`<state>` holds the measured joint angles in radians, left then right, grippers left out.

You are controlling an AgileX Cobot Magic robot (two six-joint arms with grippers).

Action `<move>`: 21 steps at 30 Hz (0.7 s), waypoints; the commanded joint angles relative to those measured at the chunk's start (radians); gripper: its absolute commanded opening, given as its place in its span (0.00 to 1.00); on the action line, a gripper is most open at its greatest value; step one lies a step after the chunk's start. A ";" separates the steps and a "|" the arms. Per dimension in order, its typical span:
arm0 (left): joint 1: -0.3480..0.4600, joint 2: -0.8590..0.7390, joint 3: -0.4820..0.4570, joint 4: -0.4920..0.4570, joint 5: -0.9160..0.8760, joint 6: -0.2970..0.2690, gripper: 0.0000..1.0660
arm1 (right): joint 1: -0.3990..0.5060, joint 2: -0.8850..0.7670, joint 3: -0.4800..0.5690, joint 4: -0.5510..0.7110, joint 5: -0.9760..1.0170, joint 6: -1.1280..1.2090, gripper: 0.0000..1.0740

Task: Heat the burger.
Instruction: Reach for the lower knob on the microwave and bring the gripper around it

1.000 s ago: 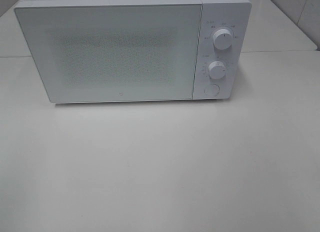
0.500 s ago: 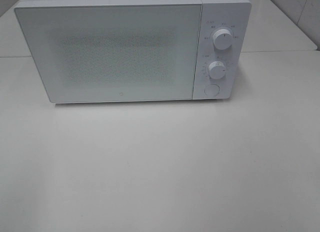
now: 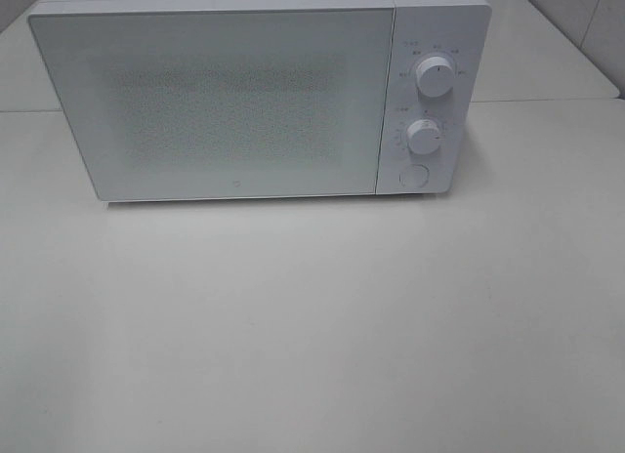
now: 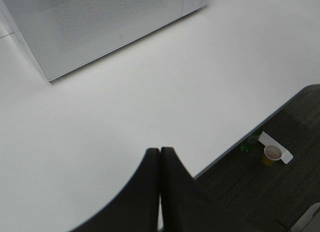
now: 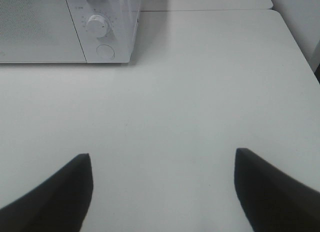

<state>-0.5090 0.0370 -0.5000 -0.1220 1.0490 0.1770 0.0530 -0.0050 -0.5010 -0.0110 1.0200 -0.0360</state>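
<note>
The burger is out of view in every frame. A white microwave [image 3: 259,92] stands at the back of the white table [image 3: 312,326] with its door shut; it also shows as the microwave [image 4: 100,27] in the left wrist view and the microwave [image 5: 65,27] in the right wrist view. My left gripper [image 4: 160,151] is shut, its dark fingers pressed together with nothing between them, over the table near its front edge. My right gripper [image 5: 162,159] stands wide open and empty over bare table in front of the microwave's control side. Neither gripper shows in the exterior high view.
The microwave has two round knobs [image 3: 433,77] and a round button [image 3: 414,177] on its right panel. A second table surface [image 3: 547,53] lies behind. Beyond the table's edge, dark floor holds a paper cup [image 4: 271,154] and small litter.
</note>
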 commanded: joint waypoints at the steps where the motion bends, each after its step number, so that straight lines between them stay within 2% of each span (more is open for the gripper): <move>1: 0.071 -0.006 0.004 -0.014 -0.015 0.001 0.00 | -0.009 -0.026 0.000 -0.002 -0.016 -0.002 0.69; 2: 0.071 -0.006 0.004 -0.014 -0.015 0.001 0.00 | -0.009 -0.026 0.000 -0.002 -0.016 -0.002 0.69; 3: 0.101 -0.006 0.004 -0.014 -0.015 0.001 0.00 | -0.009 -0.026 0.000 -0.002 -0.016 -0.002 0.69; 4: 0.168 -0.006 0.004 -0.014 -0.015 0.001 0.00 | -0.009 -0.026 0.000 -0.002 -0.016 -0.002 0.69; 5: 0.168 -0.006 0.004 -0.014 -0.015 0.001 0.00 | -0.009 -0.026 0.000 -0.002 -0.016 -0.002 0.69; 7: 0.252 -0.006 0.004 -0.014 -0.015 0.001 0.00 | -0.009 -0.026 0.000 -0.002 -0.016 -0.002 0.69; 8: 0.252 -0.006 0.004 -0.014 -0.015 0.001 0.00 | -0.009 -0.026 0.000 -0.002 -0.016 -0.002 0.69; 9: 0.301 -0.006 0.004 -0.014 -0.015 0.001 0.00 | -0.009 -0.026 0.000 -0.002 -0.016 -0.002 0.69; 16: 0.409 -0.029 0.004 -0.014 -0.015 0.001 0.00 | -0.009 -0.026 0.000 -0.002 -0.016 -0.002 0.69; 21: 0.427 -0.070 0.004 -0.014 -0.015 0.001 0.00 | -0.009 -0.026 0.000 -0.002 -0.016 -0.002 0.69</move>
<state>-0.0870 0.0010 -0.5000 -0.1270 1.0480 0.1770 0.0530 -0.0050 -0.5010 -0.0110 1.0200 -0.0360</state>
